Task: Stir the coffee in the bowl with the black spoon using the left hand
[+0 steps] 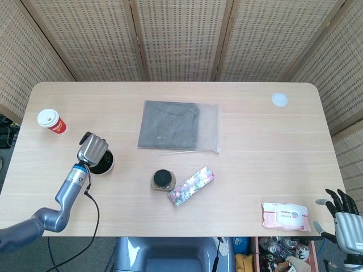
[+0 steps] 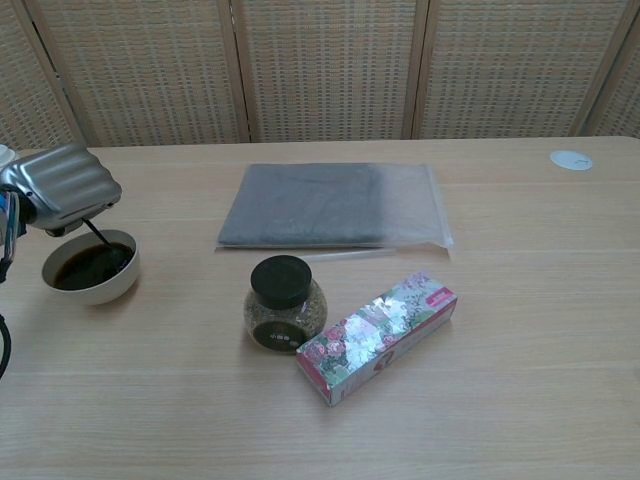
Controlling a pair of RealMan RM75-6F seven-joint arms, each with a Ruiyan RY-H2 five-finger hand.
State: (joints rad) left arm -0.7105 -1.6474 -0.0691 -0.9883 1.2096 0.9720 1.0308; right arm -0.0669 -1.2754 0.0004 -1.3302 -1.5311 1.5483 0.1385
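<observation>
Nearby, jar [image 2: 284, 303] and floral box [image 2: 377, 335] right of bowl [image 2: 91, 268]; left hand [image 2: 66, 189] grasping black spoon [image 2: 101, 238]; right hand [image 1: 346, 217] released off-table.

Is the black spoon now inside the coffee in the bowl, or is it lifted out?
Inside. In the chest view the black spoon slants down from the left hand and its lower end dips into the dark coffee in the bowl.
</observation>
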